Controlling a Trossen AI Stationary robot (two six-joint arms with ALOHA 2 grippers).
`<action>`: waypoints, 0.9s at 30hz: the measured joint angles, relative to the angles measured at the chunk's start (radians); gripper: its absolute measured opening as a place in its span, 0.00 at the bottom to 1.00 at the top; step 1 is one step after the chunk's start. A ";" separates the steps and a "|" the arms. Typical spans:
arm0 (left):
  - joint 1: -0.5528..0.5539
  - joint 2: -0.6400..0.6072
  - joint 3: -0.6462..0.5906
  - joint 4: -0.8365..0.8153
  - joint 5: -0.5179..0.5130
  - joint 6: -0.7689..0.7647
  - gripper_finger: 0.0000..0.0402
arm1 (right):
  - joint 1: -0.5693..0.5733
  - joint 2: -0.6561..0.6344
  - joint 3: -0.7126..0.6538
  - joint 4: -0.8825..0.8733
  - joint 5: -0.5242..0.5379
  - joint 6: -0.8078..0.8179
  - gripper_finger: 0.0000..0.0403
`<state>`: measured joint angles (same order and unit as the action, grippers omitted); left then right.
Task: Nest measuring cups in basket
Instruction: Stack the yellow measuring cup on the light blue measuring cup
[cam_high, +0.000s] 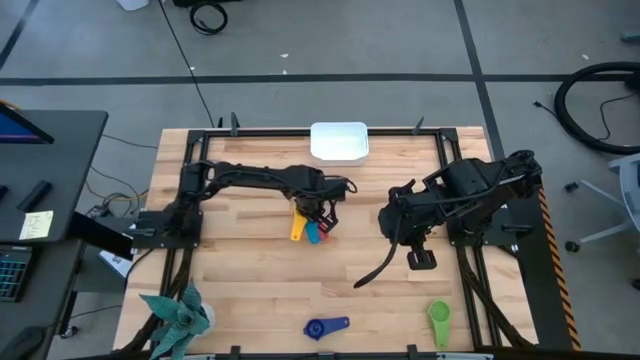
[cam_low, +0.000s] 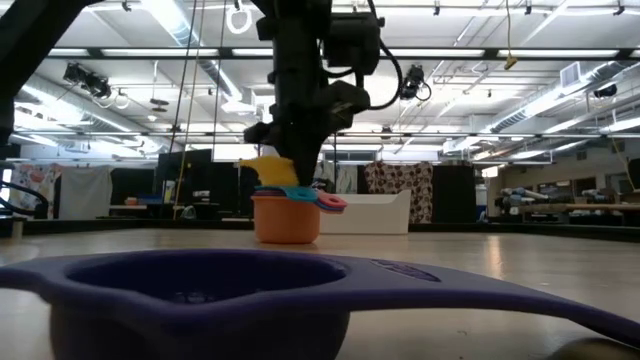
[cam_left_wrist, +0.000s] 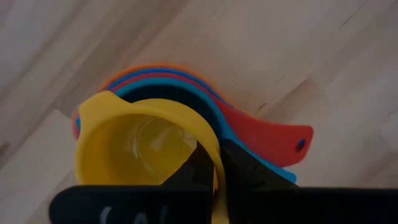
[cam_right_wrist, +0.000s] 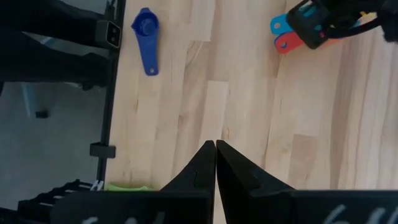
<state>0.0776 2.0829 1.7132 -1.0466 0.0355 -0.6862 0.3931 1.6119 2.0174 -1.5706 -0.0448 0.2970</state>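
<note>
**Four cups stacked, yellow being seated**

Yellow cup (cam_left_wrist: 140, 146) is pinched at its rim by the left gripper (cam_left_wrist: 217, 171), directly over the orange/red/blue stack (cam_low: 287, 215). Should be lowered straight, handles aligned. Basket (cam_high: 339, 141) sits beyond, apart. Right gripper (cam_right_wrist: 215, 149) is closed, empty.

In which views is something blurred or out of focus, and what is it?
Low view: the dark blue cup fills the foreground, out of focus; the orange cup behind is sharper. Left wrist view: the yellow cup is soft, close to the lens.
</note>
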 joint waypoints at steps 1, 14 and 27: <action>0.000 0.005 0.000 0.005 0.002 0.010 0.04 | 0.000 0.000 0.000 0.000 0.000 0.000 0.04; 0.007 0.014 0.000 0.005 0.007 0.149 0.27 | 0.000 0.000 0.000 0.000 0.000 0.000 0.04; 0.056 -0.003 0.083 -0.090 0.183 0.183 0.30 | 0.000 0.000 0.000 0.000 0.002 0.000 0.04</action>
<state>0.1341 2.0797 1.7967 -1.1362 0.2186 -0.5034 0.3927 1.6122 2.0174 -1.5707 -0.0431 0.2966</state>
